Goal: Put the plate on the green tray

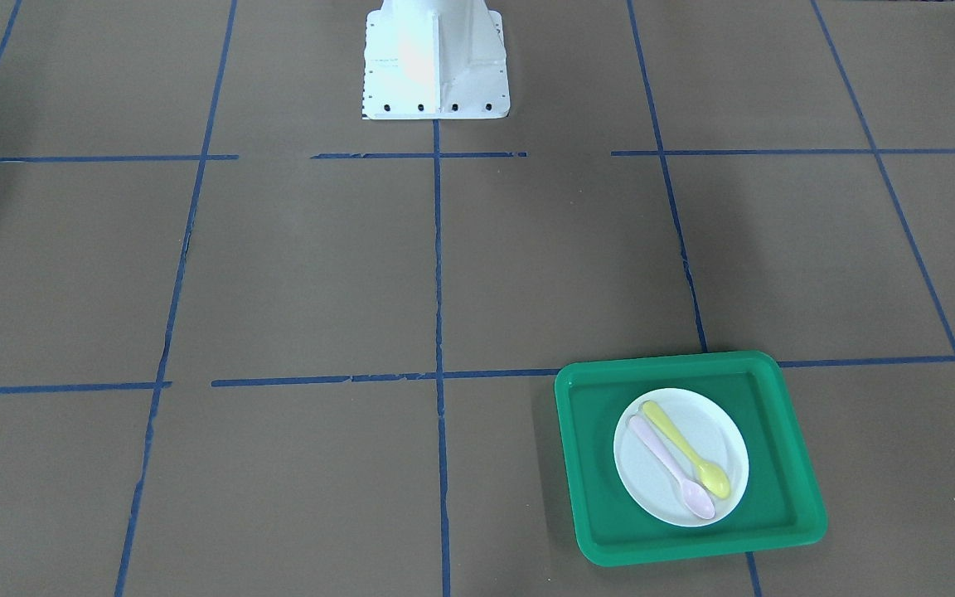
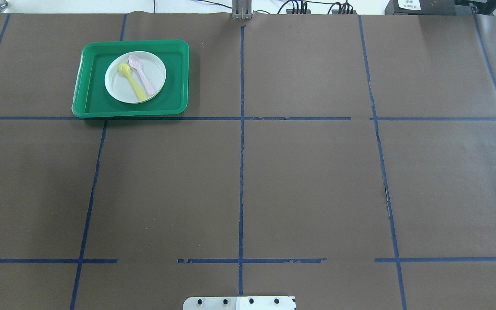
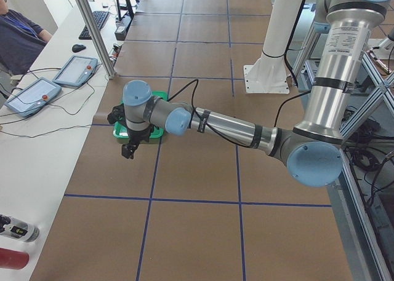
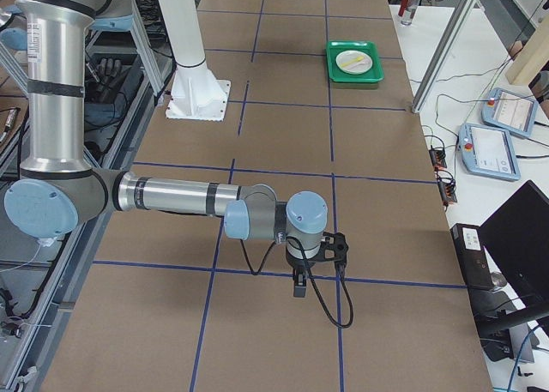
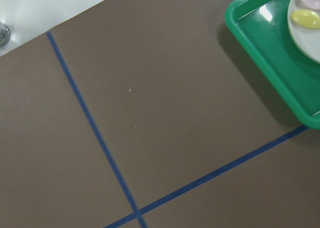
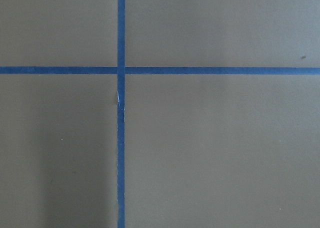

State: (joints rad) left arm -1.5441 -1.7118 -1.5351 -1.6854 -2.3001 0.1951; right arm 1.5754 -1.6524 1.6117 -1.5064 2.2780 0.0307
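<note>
The white plate [image 1: 647, 477] lies flat inside the green tray [image 1: 593, 464], with a yellow spoon [image 1: 685, 448] and a pink spoon [image 1: 668, 468] on it. The plate [image 2: 116, 84] and tray [image 2: 89, 90] sit at the far left in the overhead view. The left wrist view shows a corner of the tray [image 5: 265, 53] and the plate's edge [image 5: 306, 41]. My left gripper [image 3: 128, 150] hangs above the table just beside the tray [image 3: 117, 133]; I cannot tell if it is open or shut. My right gripper [image 4: 299, 285] hangs far from the tray [image 4: 354, 75]; I cannot tell its state.
Brown paper with blue tape lines covers the table. The white robot base [image 1: 434, 62] stands at the robot's side of the table. Pendants [image 3: 37, 87] and cables lie on the white bench beyond the tray. A person [image 3: 15, 35] sits there.
</note>
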